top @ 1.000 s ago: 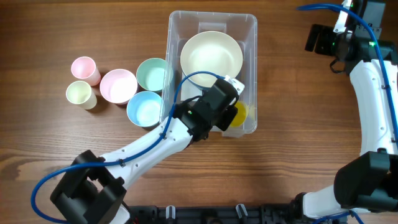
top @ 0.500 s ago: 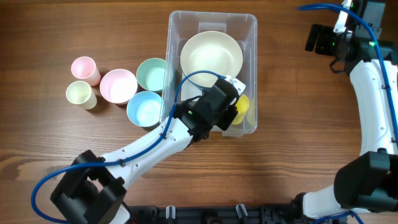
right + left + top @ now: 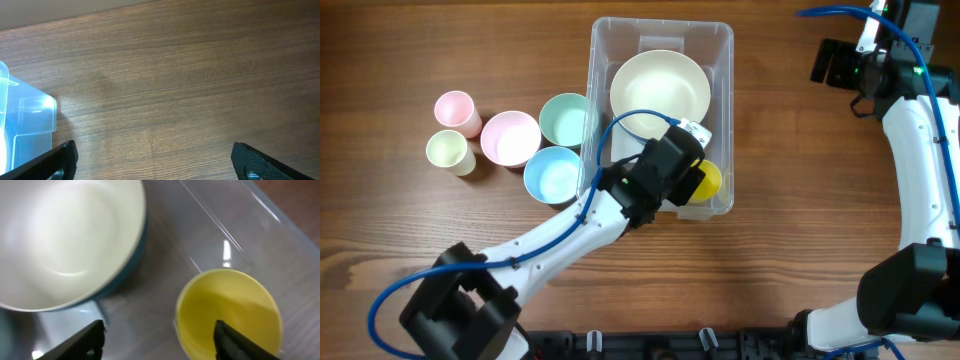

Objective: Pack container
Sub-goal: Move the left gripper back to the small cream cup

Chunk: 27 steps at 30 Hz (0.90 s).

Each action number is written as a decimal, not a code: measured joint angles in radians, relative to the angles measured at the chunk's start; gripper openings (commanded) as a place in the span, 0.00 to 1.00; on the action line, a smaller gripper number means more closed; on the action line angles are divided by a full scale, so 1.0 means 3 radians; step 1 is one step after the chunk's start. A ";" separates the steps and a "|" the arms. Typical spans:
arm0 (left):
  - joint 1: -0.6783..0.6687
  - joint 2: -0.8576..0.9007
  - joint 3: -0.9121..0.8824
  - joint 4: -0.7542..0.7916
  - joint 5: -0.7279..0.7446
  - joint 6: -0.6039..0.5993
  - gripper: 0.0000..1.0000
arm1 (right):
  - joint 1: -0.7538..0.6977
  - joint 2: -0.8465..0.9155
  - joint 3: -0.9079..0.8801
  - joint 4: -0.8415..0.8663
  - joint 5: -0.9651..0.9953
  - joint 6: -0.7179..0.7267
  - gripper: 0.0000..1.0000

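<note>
Closest to our side of the table point(image 3: 790, 250), the left arm point(image 3: 555, 238) starts at the left corner and reaches across to the container point(image 3: 603, 45). We see this big clear box standing in the middle of the table, a bit toward the far side, with its open top facing up.

The left gripper point(image 3: 157, 332) hangs over the near right corner of the box. Its two fingers point(image 3: 90, 337) are spread wide apart and squeeze nothing. Under them a yellow cup point(image 3: 227, 312) stands on the floor of the box with its mouth up. One finger tip sits over the edge of the cup, and the other is well off to its side. We cannot tell if that tip touches the cup.

Just past the cup, a big cream bowl point(image 3: 660, 88) fills the far half of the box.

Left of the box, out on the wood, a blue bowl point(image 3: 553, 175) is nearest, just beside the box wall. A little farther we find a pale yellow cup point(image 3: 449, 150), a pink bowl point(image 3: 510, 137) and a green bowl point(image 3: 563, 118). A pink cup point(image 3: 456, 110) is farthest.

Way off at the far right, the right gripper point(image 3: 152, 152) hangs over the wood, well apart from the box. Its fingers are wide apart too, with nothing between them.
</note>
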<state>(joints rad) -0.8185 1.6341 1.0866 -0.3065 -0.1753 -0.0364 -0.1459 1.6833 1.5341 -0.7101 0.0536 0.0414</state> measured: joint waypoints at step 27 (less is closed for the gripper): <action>0.3655 -0.1884 0.0022 -0.1507 -0.0172 -0.1539 0.98 | 0.0001 0.0000 0.0000 -0.0001 0.0000 0.0000 1.00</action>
<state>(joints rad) 0.2779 1.0687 1.0931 -0.7586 -0.2268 -0.4980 -0.1455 1.6833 1.5341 -0.7105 0.0536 0.0414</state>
